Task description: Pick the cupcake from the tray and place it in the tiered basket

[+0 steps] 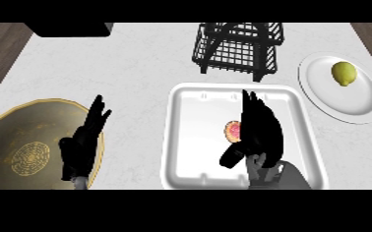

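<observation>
While the cupcake (232, 130) is sitting in the white tray (196, 128), about at the tray's centre, the task is looking barely begun: nothing is being lifted, and nothing is showing inside the tiered basket (236, 49), as far as its black wire lets one see. The right hand (260, 130) is hanging over the tray with its fingers stretched straight toward 12 o'clock, released rather than clenched. It is lying right against the cupcake's 3 o'clock side and hiding part of it. Whether it is actually touching the cupcake I am not able to tell. The left hand (81, 145) is resting at the tray's 9 o'clock, fingers up and relaxed, grasping nothing, over the edge of a dark gold-patterned plate (29, 128). The basket is standing just beyond the tray at its 12 o'clock. A lemon (344, 73) is lying on a white plate (323, 96) at the tray's 2 o'clock, apart from the work. By my reading, every real step is waiting: closing round the cupcake, raising it, carrying it toward 12 o'clock and setting it down in the basket
</observation>
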`<action>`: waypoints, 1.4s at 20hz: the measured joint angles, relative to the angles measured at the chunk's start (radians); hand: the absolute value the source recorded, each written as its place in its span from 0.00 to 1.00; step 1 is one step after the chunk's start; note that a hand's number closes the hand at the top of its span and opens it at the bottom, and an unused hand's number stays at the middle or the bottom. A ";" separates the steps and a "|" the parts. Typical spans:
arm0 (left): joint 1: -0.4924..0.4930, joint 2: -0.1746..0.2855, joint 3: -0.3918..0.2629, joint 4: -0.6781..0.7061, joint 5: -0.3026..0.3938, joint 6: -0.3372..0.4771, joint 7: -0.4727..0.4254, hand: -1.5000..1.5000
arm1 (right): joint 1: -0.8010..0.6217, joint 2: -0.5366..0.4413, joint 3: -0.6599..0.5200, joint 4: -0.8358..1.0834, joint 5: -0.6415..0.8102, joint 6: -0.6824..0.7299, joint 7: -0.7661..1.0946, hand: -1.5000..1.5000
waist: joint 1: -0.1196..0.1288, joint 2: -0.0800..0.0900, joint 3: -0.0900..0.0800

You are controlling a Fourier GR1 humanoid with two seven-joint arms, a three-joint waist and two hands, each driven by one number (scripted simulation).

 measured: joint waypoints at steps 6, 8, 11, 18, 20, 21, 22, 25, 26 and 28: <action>-0.003 -0.008 0.001 0.008 -0.005 -0.003 0.002 0.50 | -0.024 0.031 -0.031 0.056 -0.007 0.035 -0.012 0.00 | 0.001 0.000 0.001; 0.000 -0.007 0.003 0.007 -0.004 -0.008 -0.003 0.50 | -0.036 0.035 -0.058 0.074 -0.013 0.050 -0.021 0.00 | 0.000 0.000 0.001; -0.001 -0.011 0.005 0.010 -0.006 -0.009 -0.001 0.50 | -0.031 0.039 -0.071 0.094 -0.016 0.065 -0.031 0.00 | -0.002 -0.001 0.001; 0.003 -0.020 0.005 0.015 -0.018 -0.008 -0.009 0.50 | -0.012 0.041 -0.092 0.118 -0.050 0.080 -0.030 0.00 | -0.003 -0.001 0.001; 0.004 -0.017 0.009 0.010 -0.014 -0.015 -0.001 0.50 | -0.003 0.042 -0.105 0.133 -0.050 0.081 -0.038 0.00 | -0.003 -0.001 0.001; 0.004 -0.018 0.009 0.012 -0.014 -0.017 -0.001 0.50 | -0.002 0.042 -0.104 0.133 -0.055 0.082 -0.037 0.00 | -0.003 -0.001 0.001; 0.008 -0.019 0.007 0.005 -0.018 -0.014 0.001 0.50 | 0.008 0.042 -0.106 0.128 -0.055 0.084 -0.039 0.00 | -0.003 -0.001 0.000; 0.017 -0.025 0.007 0.002 -0.019 -0.016 -0.010 0.50 | 0.019 0.043 -0.111 0.149 -0.048 0.079 -0.051 1.00 | -0.002 0.000 -0.001; 0.013 -0.031 0.006 0.012 -0.025 -0.012 -0.010 0.50 | 0.019 0.043 -0.107 0.156 -0.048 0.076 -0.052 1.00 | -0.003 0.000 -0.001; 0.012 -0.030 0.008 0.006 -0.026 -0.011 0.010 0.50 | 0.034 0.041 -0.104 0.154 -0.042 0.070 -0.060 1.00 | -0.003 0.000 -0.001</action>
